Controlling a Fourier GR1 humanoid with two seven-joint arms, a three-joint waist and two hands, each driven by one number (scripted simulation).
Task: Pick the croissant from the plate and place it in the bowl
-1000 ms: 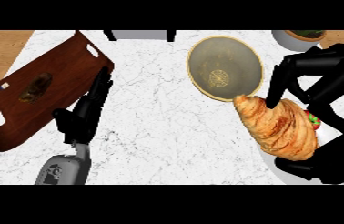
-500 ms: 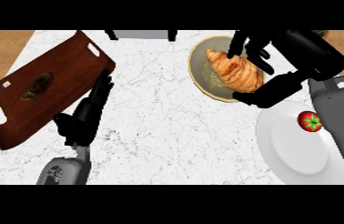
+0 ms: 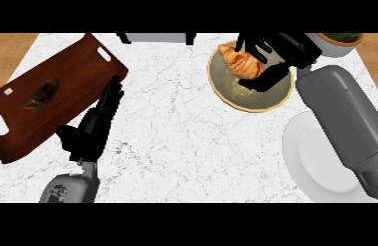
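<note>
The fingers [image 3: 260,49] of the right hand [image 3: 284,52] curl round the croissant [image 3: 242,64], gripping it from its right side, with the thumb below it near the bowl's middle. The croissant sits over the upper left part of the bowl [image 3: 247,101], its pale tip reaching past the rim toward the top; whether it touches the bowl's inside cannot be told. The bowl is tan with a lighter rim and stands on the white marbled worktop [image 3: 192,140]. The grey right forearm [image 3: 343,117] runs from the hand down to the lower right edge, crossing over a white plate [image 3: 306,160] that lies just below and right of the bowl.

The fingers of the left hand [image 3: 92,127] are straight and relaxed, pointing up the view and holding nothing. The hand rests at the lower left, its fingertips just beside the right edge of a dark wooden tray [image 3: 70,75]. The tray lies tilted across the upper left of the worktop and carries a small dark brown lump [image 3: 40,92]. At the top right corner, part of a pot with something green in it [image 3: 341,40] shows behind the right hand.
</note>
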